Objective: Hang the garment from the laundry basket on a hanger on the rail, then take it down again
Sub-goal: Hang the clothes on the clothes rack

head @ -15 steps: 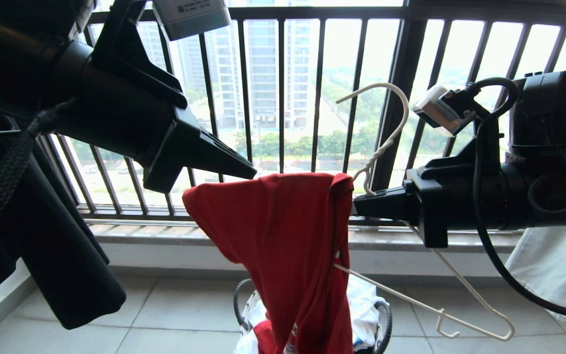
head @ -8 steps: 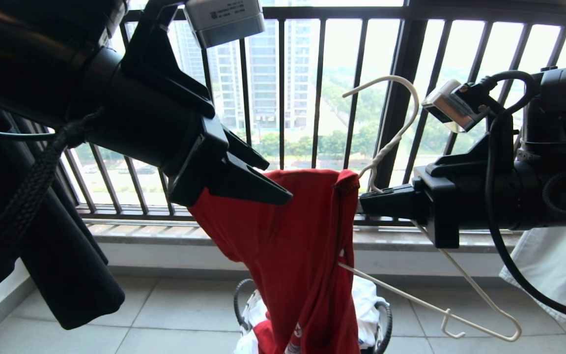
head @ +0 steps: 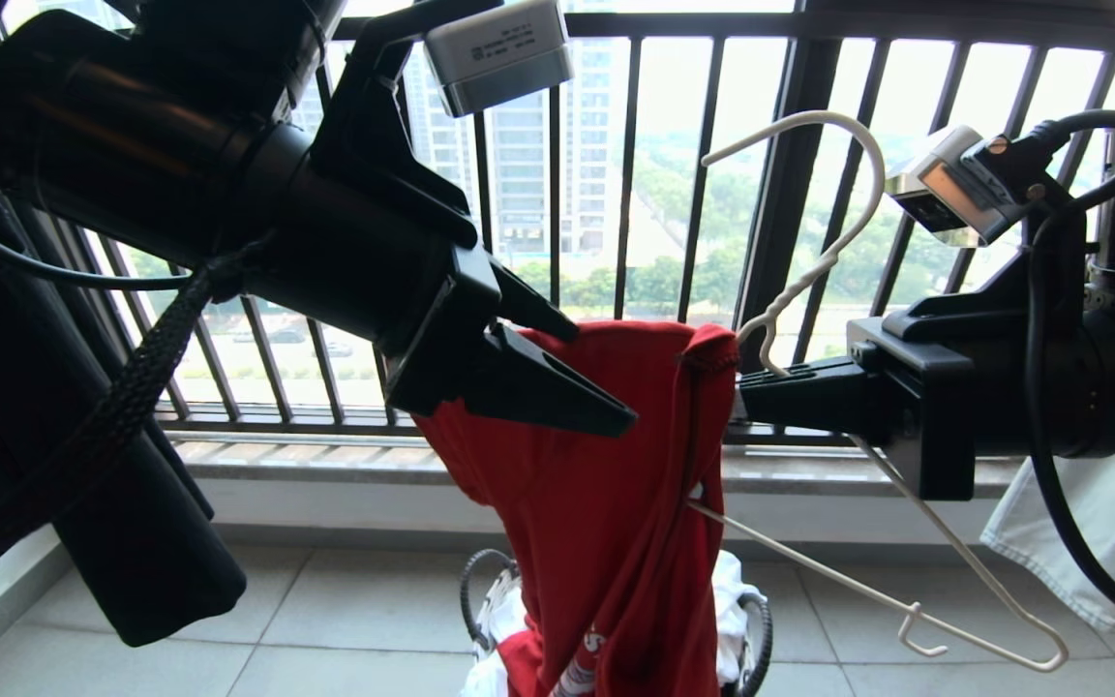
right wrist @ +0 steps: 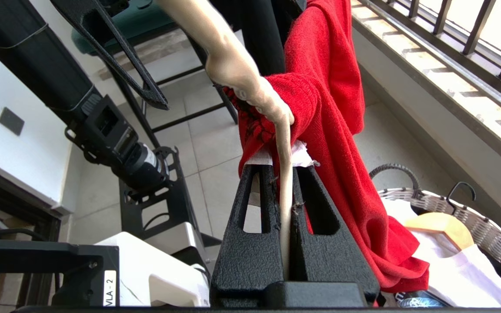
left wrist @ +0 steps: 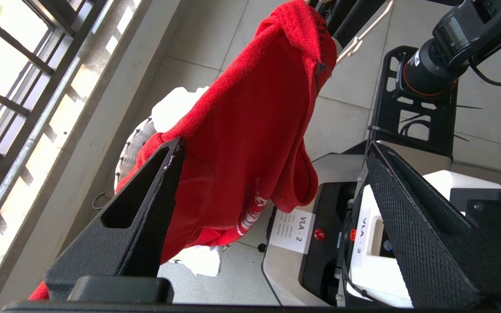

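Observation:
The red garment [head: 606,503] hangs over one arm of the thin off-white hanger [head: 838,194], its lower end down in the laundry basket [head: 756,620]. My right gripper [head: 746,397] is shut on the hanger's wire just below the twisted neck [right wrist: 283,174], with the shirt's collar bunched against its tips. My left gripper [head: 606,382] is open at the shirt's upper left edge. In the left wrist view the red cloth [left wrist: 250,130] hangs between its spread fingers, touching one of them [left wrist: 163,174]. The rail is out of view.
The dark barred window railing [head: 625,145] stands behind, with a ledge under it. A black garment [head: 132,542] hangs at the left, a white one [head: 1080,523] at the right. The basket [right wrist: 463,213] holds white cloth and a wooden hanger [right wrist: 437,224]. My base [left wrist: 302,243] is below.
My left gripper has opened and moved right and down onto the shirt's upper edge. My right gripper has carried the hanger and shirt a little up and to the right.

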Motion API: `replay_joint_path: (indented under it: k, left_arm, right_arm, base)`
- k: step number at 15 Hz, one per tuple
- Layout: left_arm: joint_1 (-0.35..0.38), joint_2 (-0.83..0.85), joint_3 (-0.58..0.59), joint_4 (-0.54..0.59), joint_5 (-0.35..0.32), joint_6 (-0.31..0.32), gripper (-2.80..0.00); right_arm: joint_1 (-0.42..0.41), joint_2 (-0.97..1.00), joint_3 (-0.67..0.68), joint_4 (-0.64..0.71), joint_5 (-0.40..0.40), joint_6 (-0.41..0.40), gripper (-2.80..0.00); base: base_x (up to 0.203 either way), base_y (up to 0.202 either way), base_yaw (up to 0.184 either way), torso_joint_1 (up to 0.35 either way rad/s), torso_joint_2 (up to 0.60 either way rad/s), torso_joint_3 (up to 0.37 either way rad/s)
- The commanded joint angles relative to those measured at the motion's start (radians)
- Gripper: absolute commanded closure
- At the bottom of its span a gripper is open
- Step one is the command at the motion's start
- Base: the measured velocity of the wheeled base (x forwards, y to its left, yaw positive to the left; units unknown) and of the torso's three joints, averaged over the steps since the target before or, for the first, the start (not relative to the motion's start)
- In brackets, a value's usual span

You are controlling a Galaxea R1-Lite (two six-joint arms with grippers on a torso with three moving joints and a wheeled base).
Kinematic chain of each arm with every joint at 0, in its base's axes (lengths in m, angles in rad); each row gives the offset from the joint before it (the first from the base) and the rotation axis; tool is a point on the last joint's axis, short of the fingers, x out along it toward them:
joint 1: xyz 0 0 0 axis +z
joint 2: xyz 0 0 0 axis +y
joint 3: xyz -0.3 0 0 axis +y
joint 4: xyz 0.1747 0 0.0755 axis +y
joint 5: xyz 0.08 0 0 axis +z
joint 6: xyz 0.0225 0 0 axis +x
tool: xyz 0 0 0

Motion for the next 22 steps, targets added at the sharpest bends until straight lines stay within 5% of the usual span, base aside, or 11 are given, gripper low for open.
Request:
replay_joint_path:
  k: [1,13,22]
  left_arm:
    - [-0.001,0.014,0.001,0.005,-0.002,0.001,-2.80]
    - [-0.023,-0.174,0.023,0.102,0.053,0.002,-2.80]
    - [-0.021,-0.088,0.018,0.099,0.078,0.069,-2.80]
  right_arm:
    - [0.001,-0.014,0.004,-0.002,0.022,0.000,0.00]
    - [0.001,0.017,0.002,0.002,0.045,0.005,0.00]
    - [0.008,0.009,-0.001,0.038,0.141,0.031,0.00]
  base:
    - [0.000,0.000,0.000,0.000,0.00,0.000]
    - [0.000,0.000,0.000,0.000,0.00,0.000]
    - [0.000,0.000,0.000,0.000,0.00,0.000]
